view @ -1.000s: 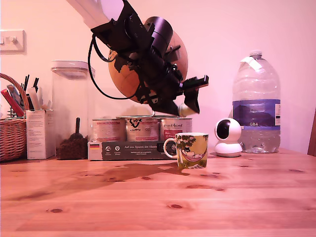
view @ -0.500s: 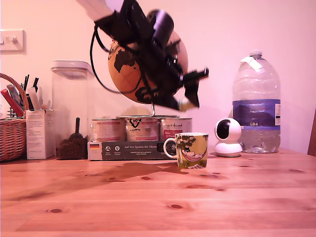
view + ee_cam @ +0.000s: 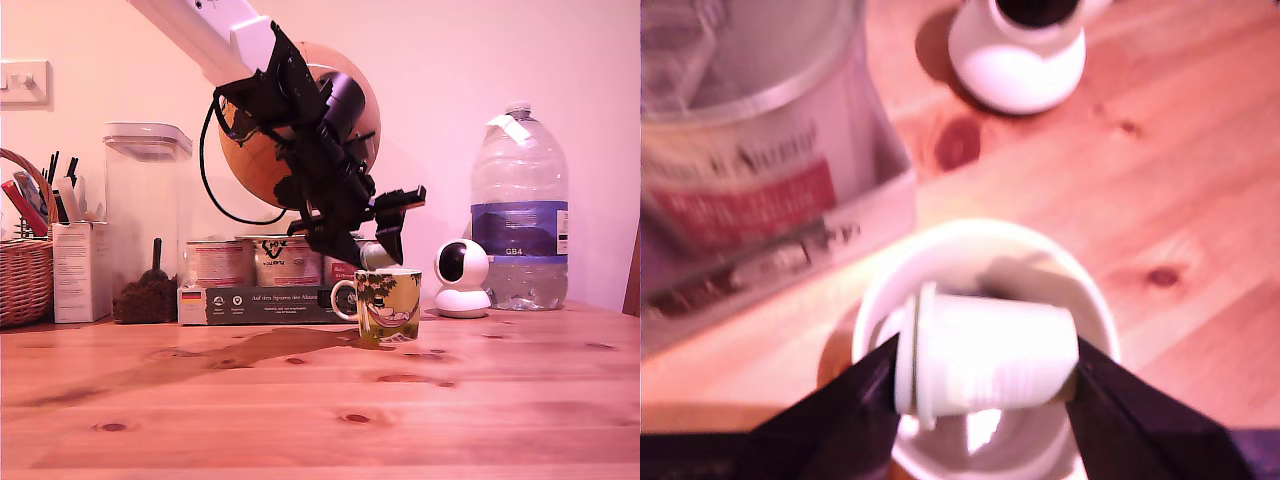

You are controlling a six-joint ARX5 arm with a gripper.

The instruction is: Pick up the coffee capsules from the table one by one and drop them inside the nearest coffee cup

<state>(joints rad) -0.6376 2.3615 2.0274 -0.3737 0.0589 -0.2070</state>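
1. The jaws [image 3: 985, 375] were closed on a coffee capsule [image 3: 985, 352], one black finger [image 3: 855, 400] pressed to its flanged end and the other to its narrow end, so the capsule lay sideways between them.
2. In the wrist view the capsule hung directly over the open mouth of the coffee cup [image 3: 1080, 290], whose pale interior showed all around it.
3. In the exterior view the jaws [image 3: 378, 248] sat just above the cup's white rim, with the capsule [image 3: 374, 256] only partly visible as a pale lump.
4. The coffee cup [image 3: 388, 304] stood upright on the desk [image 3: 320, 400], handle towards the exterior view's left.
5. Behind the cup were three metal tins [image 3: 287, 262] on a dark box [image 3: 262, 304]; a small white camera [image 3: 462, 277] and a large water bottle [image 3: 518, 215] stood to the exterior view's right.
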